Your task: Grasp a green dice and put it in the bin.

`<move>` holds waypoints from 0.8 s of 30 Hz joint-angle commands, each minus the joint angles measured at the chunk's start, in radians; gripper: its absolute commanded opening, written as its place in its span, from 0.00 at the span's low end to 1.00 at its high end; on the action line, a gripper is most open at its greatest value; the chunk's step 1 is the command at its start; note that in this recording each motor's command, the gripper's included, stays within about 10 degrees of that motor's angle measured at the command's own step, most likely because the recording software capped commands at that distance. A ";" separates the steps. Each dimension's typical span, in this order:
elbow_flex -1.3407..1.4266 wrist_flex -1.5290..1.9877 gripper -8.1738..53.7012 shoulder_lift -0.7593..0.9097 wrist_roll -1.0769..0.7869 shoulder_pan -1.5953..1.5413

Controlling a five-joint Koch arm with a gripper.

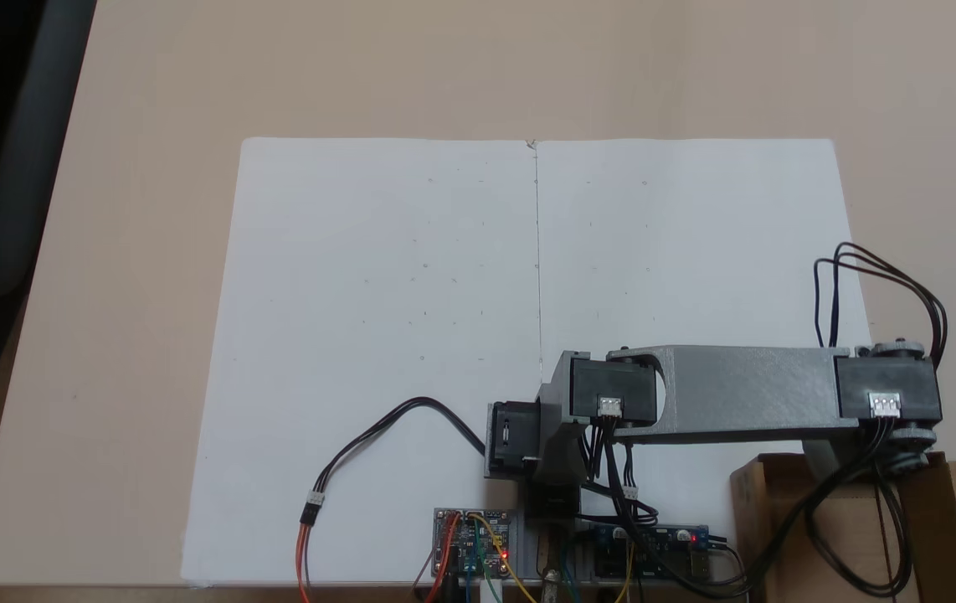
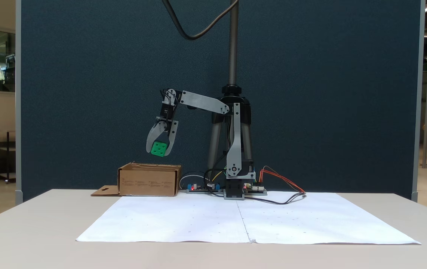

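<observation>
Left of centre in a fixed view, the bin (image 2: pixel 149 180) sits on the table, and right above it hangs the gripper (image 2: pixel 159 150), pinching the green dice (image 2: pixel 159 148). Best play now: lower a touch, stay centred over the opening, then release.

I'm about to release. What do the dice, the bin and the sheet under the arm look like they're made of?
The dice, held between the fingers above the bin, looks like bright green plastic, smooth, with dark sunken dots. The bin looks like plain brown cardboard: matte, with folded edges and a flat side flap. The sheet looks like white paper, matte, two pieces meeting at a centre seam.
</observation>
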 commanded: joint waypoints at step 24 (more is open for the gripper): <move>-0.061 -0.192 0.65 -0.095 -0.081 0.135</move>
